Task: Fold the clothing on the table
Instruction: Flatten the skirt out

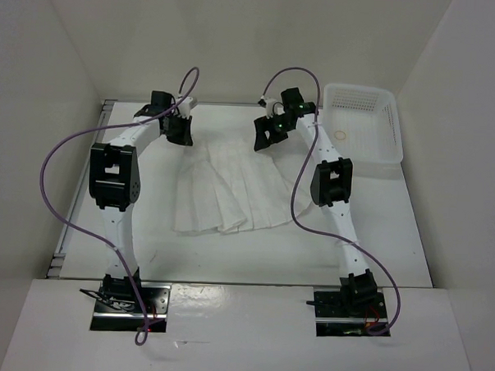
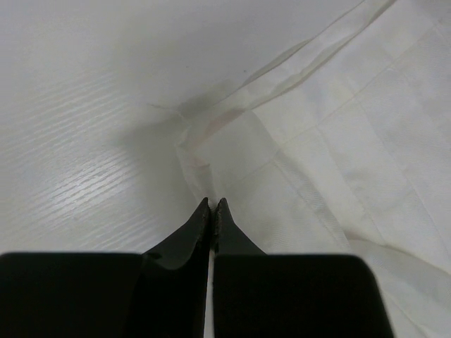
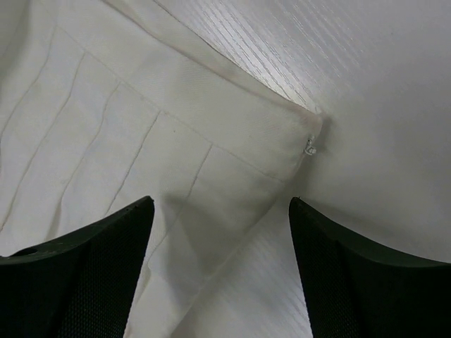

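Thin, pleated white clothing (image 1: 227,193) on matte table (image 1: 376,240); left claw (image 2: 212,203) pressed together, right claw (image 3: 220,203) spread.

thin white pleated skirt (image 1: 231,193) on middle of big white table (image 1: 393,233), white plastic mesh basket (image 1: 360,154) in far right corner

Matte white table (image 1: 253,255) under spread pleated clothing (image 1: 227,193), mesh basket (image 1: 364,154) at far right corner

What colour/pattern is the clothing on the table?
White, no print, just stitched pleats running down the clothing. Clearest in the right wrist view.
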